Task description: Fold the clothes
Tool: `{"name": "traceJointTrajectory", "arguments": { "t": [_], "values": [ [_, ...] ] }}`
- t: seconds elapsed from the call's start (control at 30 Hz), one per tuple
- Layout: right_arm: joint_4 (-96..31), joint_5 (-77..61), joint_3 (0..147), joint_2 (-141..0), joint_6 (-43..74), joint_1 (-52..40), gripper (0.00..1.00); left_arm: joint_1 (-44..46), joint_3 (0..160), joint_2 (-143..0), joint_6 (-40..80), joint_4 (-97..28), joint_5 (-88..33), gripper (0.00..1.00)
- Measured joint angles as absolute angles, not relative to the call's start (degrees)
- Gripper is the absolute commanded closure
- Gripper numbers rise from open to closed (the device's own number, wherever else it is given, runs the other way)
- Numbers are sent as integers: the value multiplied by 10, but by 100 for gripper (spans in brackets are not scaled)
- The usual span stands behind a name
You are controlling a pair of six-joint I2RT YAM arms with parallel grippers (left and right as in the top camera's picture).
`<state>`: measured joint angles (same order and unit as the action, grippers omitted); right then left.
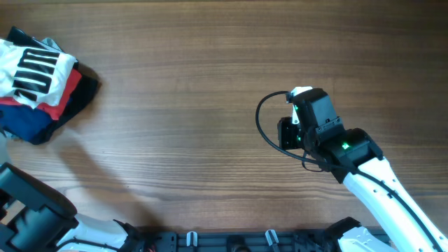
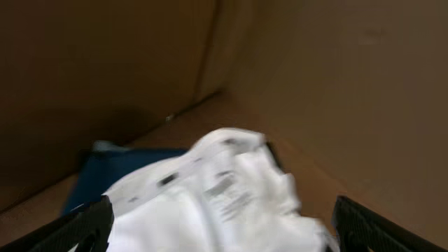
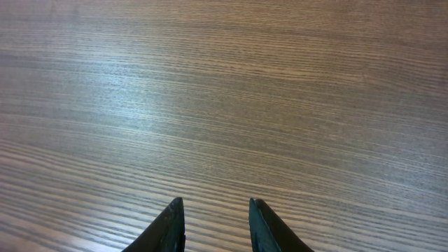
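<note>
Your shirt (image 1: pixel 31 70) lies bunched at the far left corner of the table (image 1: pixel 210 56), on top of a red garment (image 1: pixel 66 94) and a navy one (image 1: pixel 28 126). Your left gripper (image 2: pixel 224 224) is spread wide, with blurred white fabric beyond its fingers. Your right gripper (image 3: pixel 213 217) hangs over bare wood, its tips slightly apart and holding nothing.

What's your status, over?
Left gripper open, blurred white fabric beyond it. Right gripper open, empty, above table. Striped white shirt bunched atop red garment, navy garment.
</note>
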<state>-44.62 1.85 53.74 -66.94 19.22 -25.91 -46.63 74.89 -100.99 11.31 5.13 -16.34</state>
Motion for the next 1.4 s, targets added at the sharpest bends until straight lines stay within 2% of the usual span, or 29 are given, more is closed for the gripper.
{"name": "traceJointTrajectory", "arguments": {
  "t": [0.1, 0.17, 0.3, 0.37, 0.43, 0.6, 1.0, 1.1, 1.13, 1.2, 1.4],
  "values": [
    [-446, 18, 537, -669, 192, -259, 69, -447, 765, -983, 117, 11, -237, 0],
    [-447, 18, 537, -669, 192, -259, 69, -417, 775, -964, 120, -67, -283, 0],
    [-448, 19, 537, -669, 192, -259, 69, -376, 780, -963, 123, -232, -291, 0],
    [-448, 20, 537, -669, 192, -259, 69, -370, 780, -972, 128, -276, -277, 0],
    [-448, 20, 537, -669, 192, -259, 69, -372, 780, -986, 131, -266, -264, 0],
    [-447, 20, 537, -669, 192, -259, 69, -372, 778, -1023, 137, -143, -249, 0],
    [-448, 20, 537, -669, 194, -259, 69, -380, 782, -1108, 137, -70, -257, 0],
    [-448, 20, 537, -669, 197, -259, 47, -388, 782, -1108, 137, -68, -280, 0],
    [-448, 20, 537, -669, 195, -259, 36, -389, 783, -1106, 137, -69, -285, 0],
    [-448, 21, 537, -669, 197, -259, 0, -389, 783, -1092, 137, -80, -286, 0],
    [-422, 15, 537, -669, 199, -259, 1, -340, 788, -954, 139, -193, -277, 0]
  ]
}}
